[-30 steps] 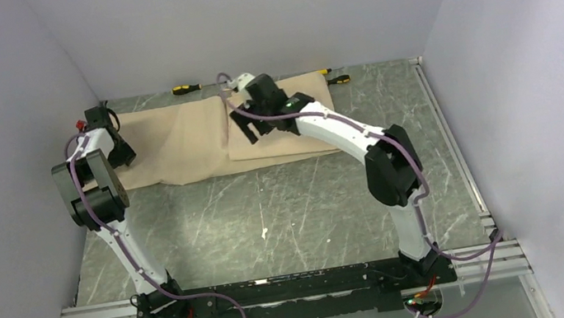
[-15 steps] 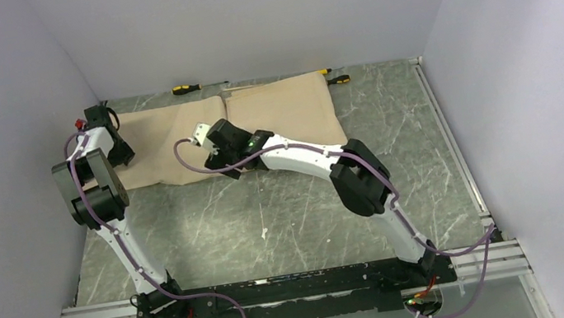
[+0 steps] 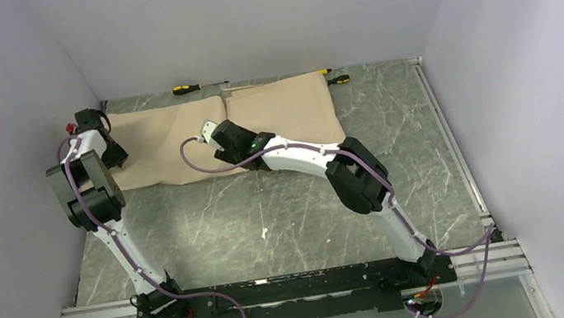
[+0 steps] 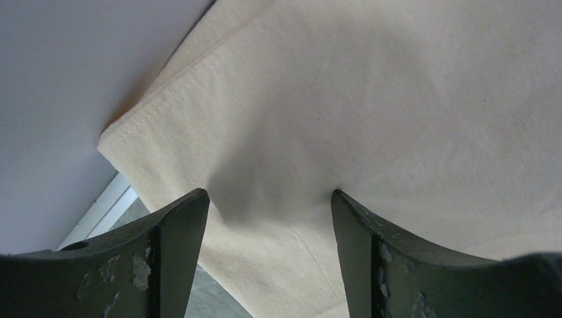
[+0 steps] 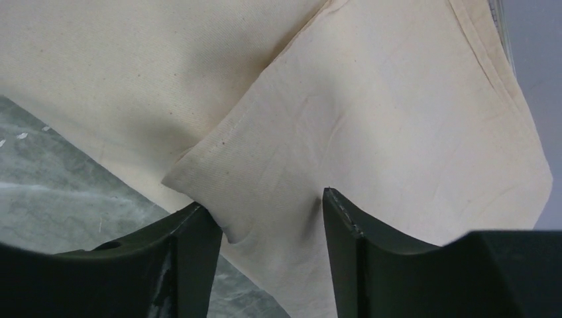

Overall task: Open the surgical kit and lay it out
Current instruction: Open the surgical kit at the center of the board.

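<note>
The surgical kit shows only as its large beige wrap cloth (image 3: 281,113), spread across the back of the table; whatever it holds is hidden. My left gripper (image 3: 113,156) is at the cloth's far left end. In the left wrist view its jaws (image 4: 268,195) stand open, tips pressed onto the cloth (image 4: 371,99) near a hemmed corner. My right gripper (image 3: 227,160) is at the cloth's near edge in the middle. Its jaws (image 5: 263,199) stand apart astride a folded corner of cloth (image 5: 397,119), which touches the left finger (image 5: 192,252).
Two yellow-and-black screwdrivers lie along the back wall, one (image 3: 187,88) behind the cloth's left half and one (image 3: 338,79) at its right corner. Grey marble tabletop (image 3: 269,211) stretches from the cloth to the arm bases. Walls close in on three sides.
My right arm turned and dropped a little toward the cloth's near edge, and the right jaws have narrowed. The left gripper shifted slightly left.
</note>
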Controlling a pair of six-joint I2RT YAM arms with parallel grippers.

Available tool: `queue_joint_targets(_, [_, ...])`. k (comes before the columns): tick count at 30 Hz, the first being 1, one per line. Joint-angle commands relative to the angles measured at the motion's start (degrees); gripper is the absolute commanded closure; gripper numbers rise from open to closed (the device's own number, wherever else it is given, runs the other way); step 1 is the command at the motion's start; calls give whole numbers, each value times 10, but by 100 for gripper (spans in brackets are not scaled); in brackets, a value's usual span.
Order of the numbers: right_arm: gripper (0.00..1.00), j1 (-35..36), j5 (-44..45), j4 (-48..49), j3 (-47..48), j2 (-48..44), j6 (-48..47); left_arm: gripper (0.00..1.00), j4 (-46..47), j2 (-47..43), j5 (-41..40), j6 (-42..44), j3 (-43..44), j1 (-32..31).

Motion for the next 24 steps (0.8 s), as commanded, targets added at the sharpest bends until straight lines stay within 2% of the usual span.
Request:
queue_joint_targets(1, [47, -1, 17, -4, 7, -59, -6, 27, -18, 24, -14, -4, -6, 15])
queue_joint_targets(10, [60, -15, -33, -53, 25, -75, 13, 27, -12, 25, -3, -8, -9, 15])
queue_joint_targets(14, [78, -28, -47, -70, 45, -62, 29, 27, -12, 24, 0, -5, -11, 15])
queue_joint_targets(18, [100, -45, -46, -71, 58, -56, 49, 27, -11, 20, 1, -2, -14, 15])
queue_joint_targets(24, [100, -103, -12, -83, 40, -103, 91, 27, -9, 18, 0, 1, -17, 15])
